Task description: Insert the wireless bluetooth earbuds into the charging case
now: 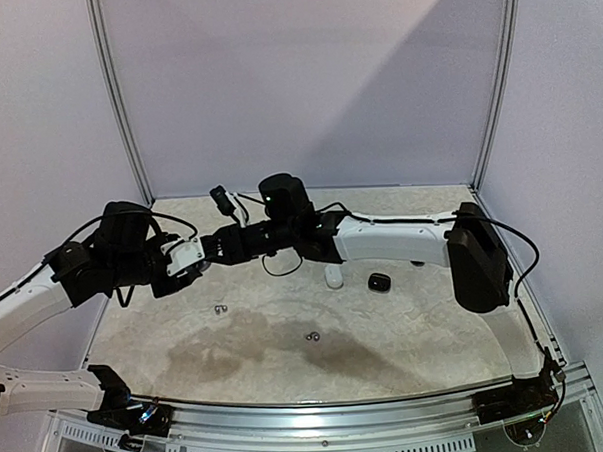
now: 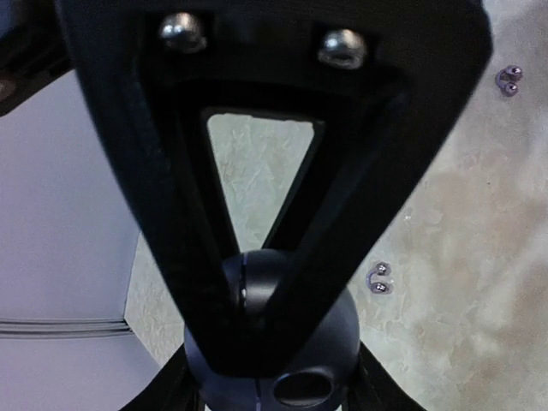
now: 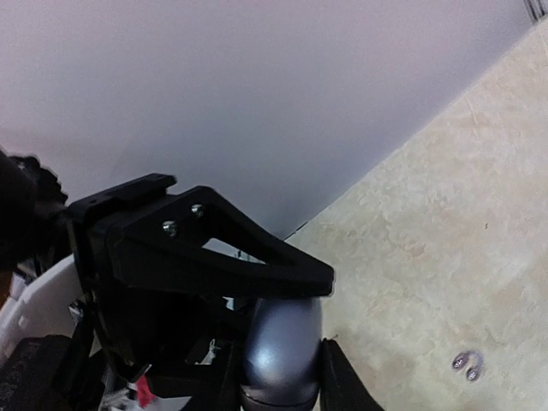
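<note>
No legible text, labels, brands or numbers in any view

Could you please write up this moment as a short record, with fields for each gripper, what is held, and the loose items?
left gripper: closed on a rounded case, held above the table
right gripper: closed on what looks like the same case
silvery earbuds: two lots lying loose, neither touched
also on table: black case, white item beside it
earbud in a gripper: none
</note>
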You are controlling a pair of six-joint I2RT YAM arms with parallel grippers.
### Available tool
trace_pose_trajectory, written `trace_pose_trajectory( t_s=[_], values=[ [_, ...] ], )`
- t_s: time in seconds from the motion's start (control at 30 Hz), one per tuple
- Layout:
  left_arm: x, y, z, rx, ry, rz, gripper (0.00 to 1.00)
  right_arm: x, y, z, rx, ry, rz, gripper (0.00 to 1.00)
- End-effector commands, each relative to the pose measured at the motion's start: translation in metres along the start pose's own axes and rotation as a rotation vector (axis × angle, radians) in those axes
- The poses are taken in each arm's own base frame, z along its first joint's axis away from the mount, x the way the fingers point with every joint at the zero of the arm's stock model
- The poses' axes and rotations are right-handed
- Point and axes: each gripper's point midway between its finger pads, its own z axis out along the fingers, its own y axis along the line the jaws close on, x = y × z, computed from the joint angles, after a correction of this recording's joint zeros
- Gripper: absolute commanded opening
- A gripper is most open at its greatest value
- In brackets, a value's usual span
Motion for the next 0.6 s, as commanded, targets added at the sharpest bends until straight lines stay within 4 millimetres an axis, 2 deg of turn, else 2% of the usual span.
trace_pose_trajectory(
  t_s=[0.0,0.07,0.17,0.23,0.27,0.37,0.4,0.47,0.57],
  values=[
    [-0.009,0.004,-0.001,-0.031,-0.032,-0.025,0.24,0.007,0.001,0.006,-0.028,0.029,-0.004,0.16],
    [-0.008,0.006,-0.002,-0.039,-0.029,-0.046,0.24,0.009,0.003,0.006,-0.039,0.04,-0.008,0.02],
    [-0.008,0.006,-0.005,-0.045,-0.031,-0.063,0.24,0.006,0.006,0.002,-0.049,0.047,-0.025,0.0],
    [-0.007,0.006,-0.006,-0.047,-0.033,-0.074,0.29,0.002,0.01,-0.001,-0.059,0.047,-0.042,0.0],
    [-0.008,0.006,-0.008,-0.047,-0.041,-0.085,0.39,-0.001,0.011,-0.003,-0.065,0.045,-0.049,0.0],
    [-0.012,-0.001,-0.018,0.006,-0.1,-0.16,0.93,-0.012,0.016,-0.012,-0.071,0.021,-0.09,0.0],
    [-0.015,-0.003,-0.023,0.033,-0.134,-0.214,0.99,-0.016,0.017,-0.015,-0.071,0.011,-0.112,0.0],
    [-0.015,-0.005,-0.036,0.096,-0.201,-0.361,0.99,-0.025,0.027,-0.02,-0.09,-0.009,-0.171,0.0],
    [-0.022,-0.018,-0.056,0.228,-0.34,-0.561,0.99,-0.033,0.049,-0.027,-0.151,-0.029,-0.274,0.0]
  ],
)
